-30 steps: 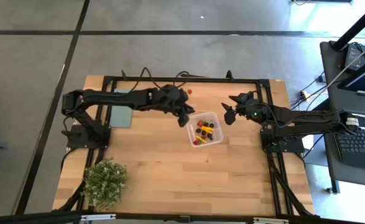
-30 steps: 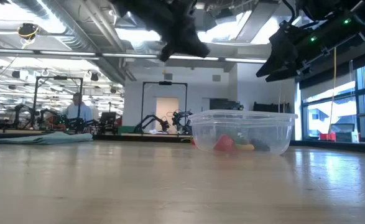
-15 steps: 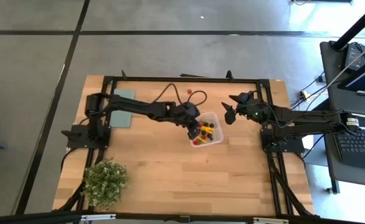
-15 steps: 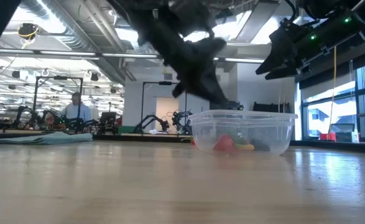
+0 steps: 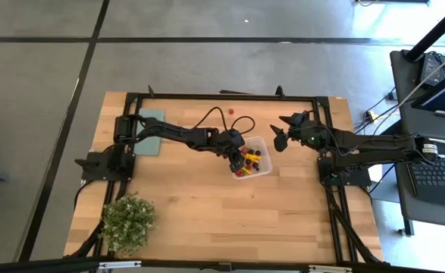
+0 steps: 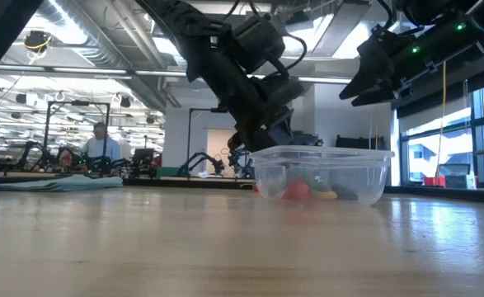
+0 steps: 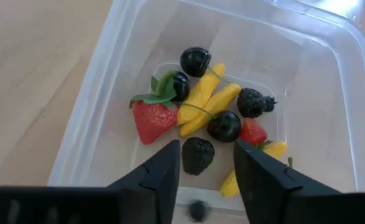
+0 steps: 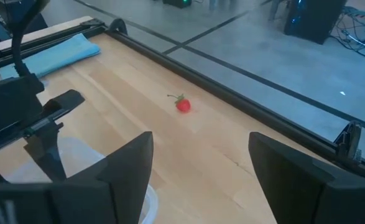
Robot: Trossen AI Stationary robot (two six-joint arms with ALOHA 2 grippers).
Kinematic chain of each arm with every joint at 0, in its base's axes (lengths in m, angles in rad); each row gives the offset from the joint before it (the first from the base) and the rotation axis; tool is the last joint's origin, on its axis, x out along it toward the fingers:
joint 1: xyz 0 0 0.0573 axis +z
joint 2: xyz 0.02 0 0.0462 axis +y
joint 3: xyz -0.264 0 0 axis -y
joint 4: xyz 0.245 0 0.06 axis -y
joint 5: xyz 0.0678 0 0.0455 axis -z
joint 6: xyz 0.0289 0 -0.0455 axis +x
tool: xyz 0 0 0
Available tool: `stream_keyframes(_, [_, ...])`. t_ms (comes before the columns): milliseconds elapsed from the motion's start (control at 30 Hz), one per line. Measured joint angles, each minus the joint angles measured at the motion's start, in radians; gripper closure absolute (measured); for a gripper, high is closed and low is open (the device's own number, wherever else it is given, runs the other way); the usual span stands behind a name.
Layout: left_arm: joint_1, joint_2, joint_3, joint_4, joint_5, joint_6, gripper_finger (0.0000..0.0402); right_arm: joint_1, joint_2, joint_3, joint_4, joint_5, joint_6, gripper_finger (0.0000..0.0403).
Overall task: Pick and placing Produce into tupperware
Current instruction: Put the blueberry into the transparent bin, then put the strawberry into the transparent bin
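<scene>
The tupperware (image 5: 261, 142) is a clear square box on the table's middle; the low view shows it as the tupperware (image 6: 365, 177). Inside lies the produce (image 7: 204, 99): a red strawberry (image 7: 152, 119), yellow pieces, blackberries and dark cherries. My left gripper (image 5: 237, 155) hangs open over the box's left part, just above the rim (image 6: 268, 136). Its fingers (image 7: 160, 171) stand either side of a blackberry (image 7: 198, 155) on the bottom, well above it. My right gripper (image 5: 277, 138) hovers open past the box's far right corner. One red piece (image 5: 230, 111) lies on the table near the far edge.
A teal cloth (image 5: 150, 133) lies at the far left, and a potted plant (image 5: 127, 221) stands at the near left corner. Black frame rails run along the far and side edges. The loose red piece (image 8: 182, 104) lies on bare wood. A person (image 6: 101, 144) sits far off in the room.
My left gripper has moved toward the table's right and near side, over the tupperware, and has come down from well above it to just over its rim. The right arm has kept still. The produce and the box lie as before.
</scene>
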Motion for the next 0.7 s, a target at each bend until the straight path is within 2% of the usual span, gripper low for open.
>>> stream_keyframes(233, [0.011, -0.032, 0.009, 0.005, 0.011, -0.010, 0.0235, 0.000, 0.000, 0.000, 0.000, 0.000, 0.000, 0.0137])
stream_keyframes(367, [0.037, -0.114, 0.038, 0.013, 0.012, -0.049, 0.0232, 0.000, 0.000, -0.001, 0.004, 0.000, 0.001, 0.0137])
stream_keyframes(700, [0.147, -0.466, 0.045, -0.005, -0.001, 0.138, 0.0247, 0.008, 0.000, -0.002, 0.057, -0.021, 0.000, 0.0137])
